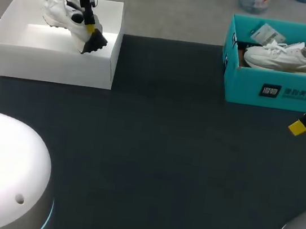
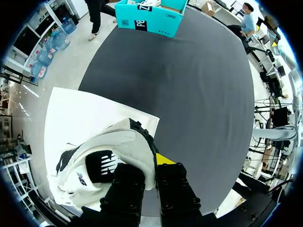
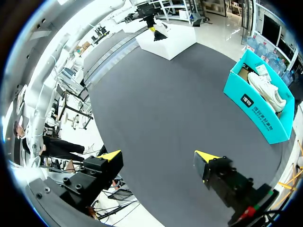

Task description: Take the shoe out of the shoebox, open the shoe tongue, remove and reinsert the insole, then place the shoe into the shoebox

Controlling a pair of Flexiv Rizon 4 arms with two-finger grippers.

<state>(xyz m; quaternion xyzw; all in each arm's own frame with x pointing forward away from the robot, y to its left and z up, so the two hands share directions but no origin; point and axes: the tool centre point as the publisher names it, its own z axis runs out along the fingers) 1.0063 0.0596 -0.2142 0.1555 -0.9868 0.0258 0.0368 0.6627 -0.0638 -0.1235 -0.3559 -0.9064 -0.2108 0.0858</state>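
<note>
- The left gripper (image 2: 151, 166) is clamped on the rim of a white-and-black sneaker (image 2: 127, 147), with one finger on either side.
- The sneaker hangs tilted over the open white cardboard shoebox (image 1: 51, 67) at the tabletop's far left corner.
- The right gripper (image 3: 158, 156) is spread wide and empty, near a teal shoebox (image 1: 248, 89) at the far right.
- Progress: the sneaker is probably being lifted out or put back. The insole is hidden, so I cannot tell which.

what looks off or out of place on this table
Only the shoe stands out: it hangs tilted at the white box, pinched by the left gripper rather than lying flat. The other shoe lies neatly in the teal box, and nothing looks spilled or damaged.
</note>
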